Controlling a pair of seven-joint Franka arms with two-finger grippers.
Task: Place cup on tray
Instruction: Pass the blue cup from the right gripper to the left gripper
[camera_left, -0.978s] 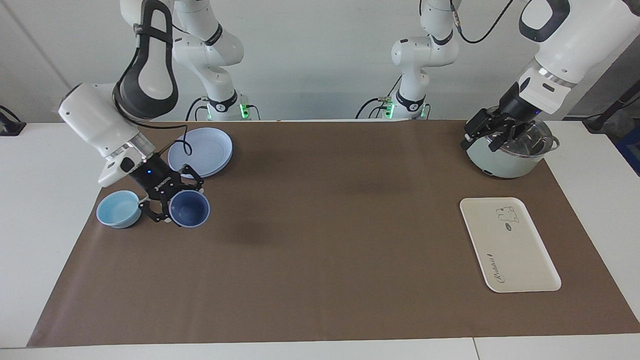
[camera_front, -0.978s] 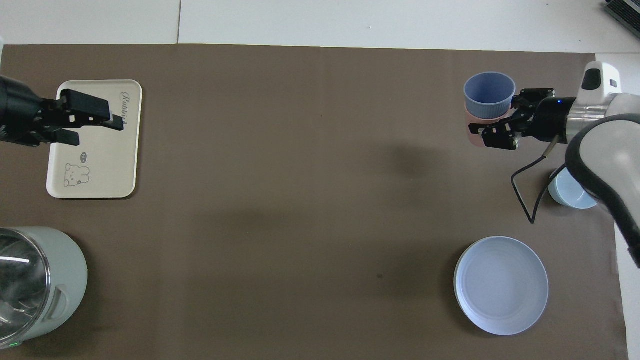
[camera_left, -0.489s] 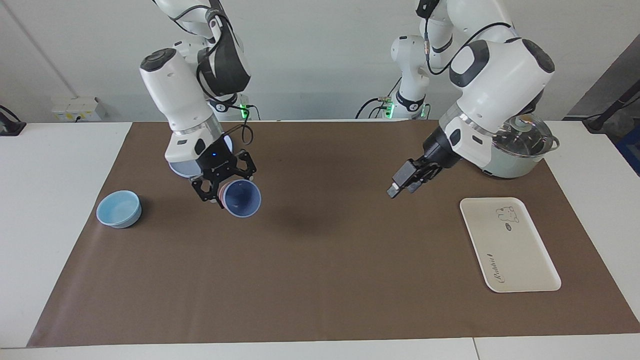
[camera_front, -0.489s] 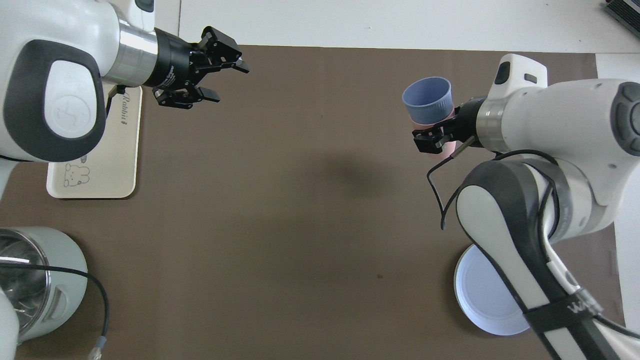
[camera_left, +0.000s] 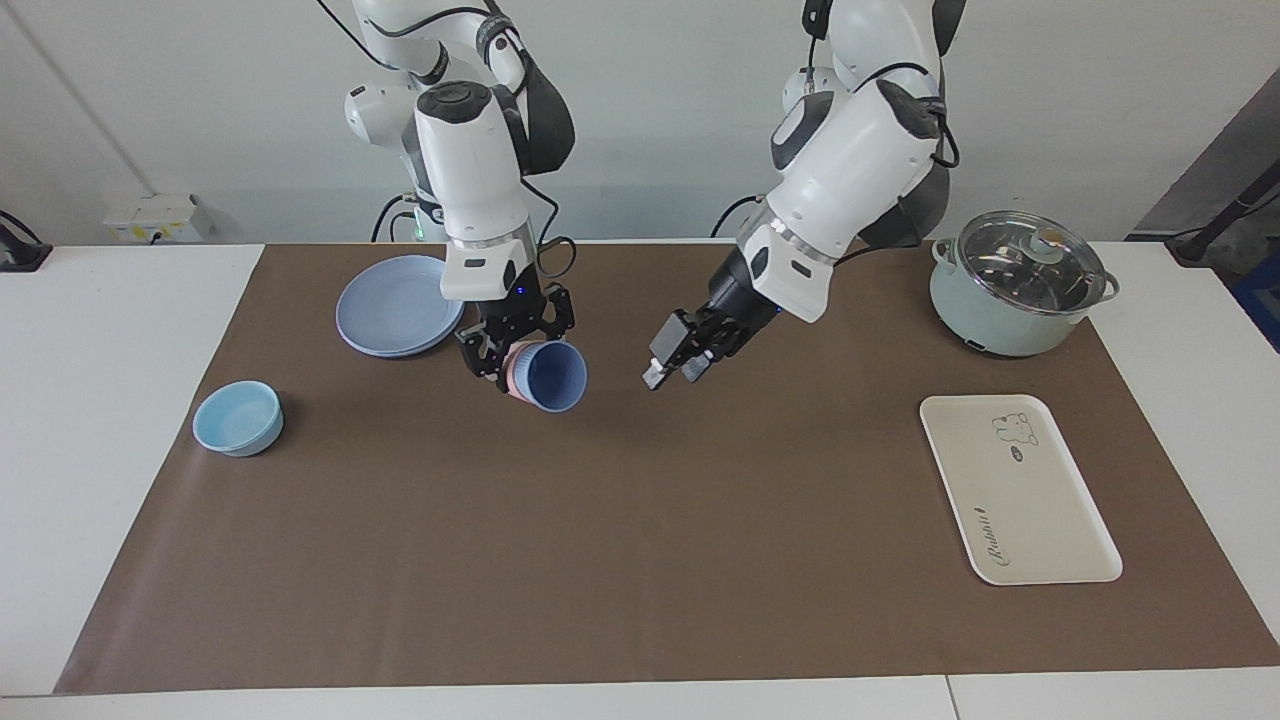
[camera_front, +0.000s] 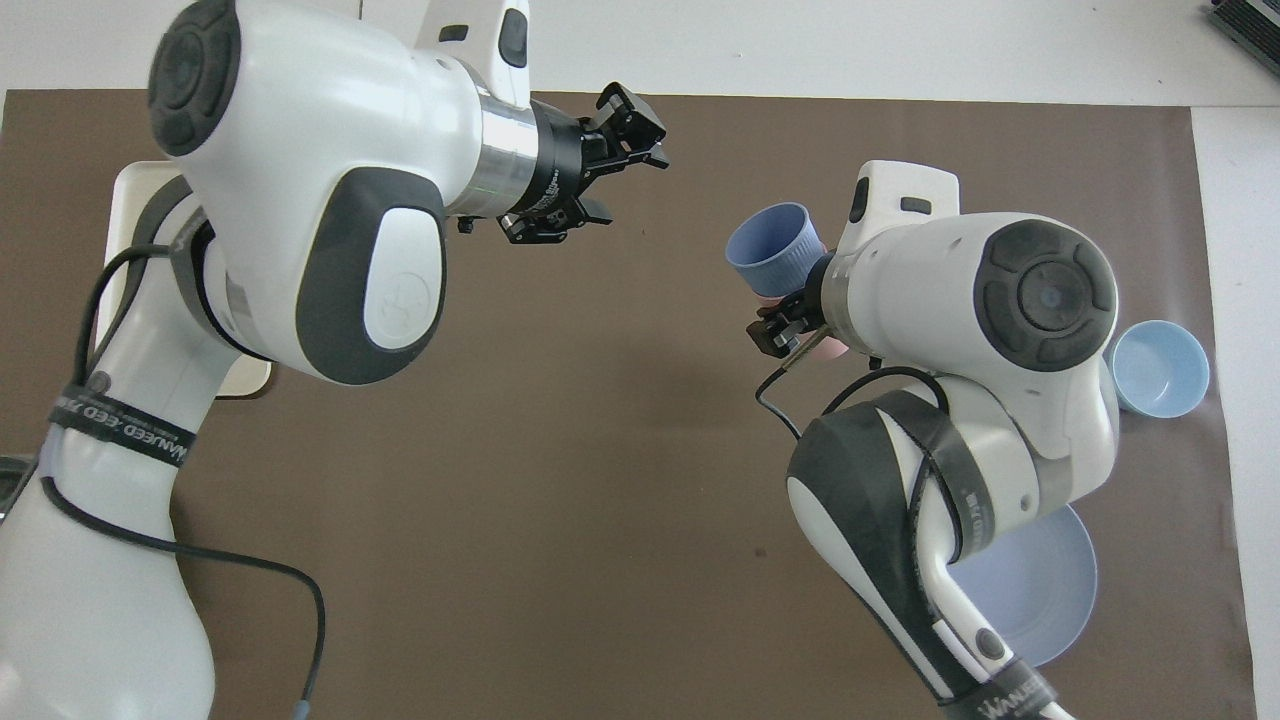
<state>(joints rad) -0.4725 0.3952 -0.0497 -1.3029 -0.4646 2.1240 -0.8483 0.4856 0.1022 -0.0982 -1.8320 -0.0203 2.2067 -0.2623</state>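
The right gripper (camera_left: 508, 352) clamps the pink cup (camera_left: 512, 368) with the periwinkle cup (camera_left: 555, 376) nested inside, seemingly; the left gripper (camera_left: 672, 362) hangs open nearby, well apart from the tray (camera_left: 1040, 520); placing remains.

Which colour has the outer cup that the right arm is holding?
Pink: the pink cup wraps the periwinkle-blue cup; facing view shows it best.

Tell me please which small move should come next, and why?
Probably the left hand should close the gap to the blue cup. The right hand holds the stacked blue and pink cup in the air, mouth turned toward the open left hand, while the tray lies well away from the left gripper.
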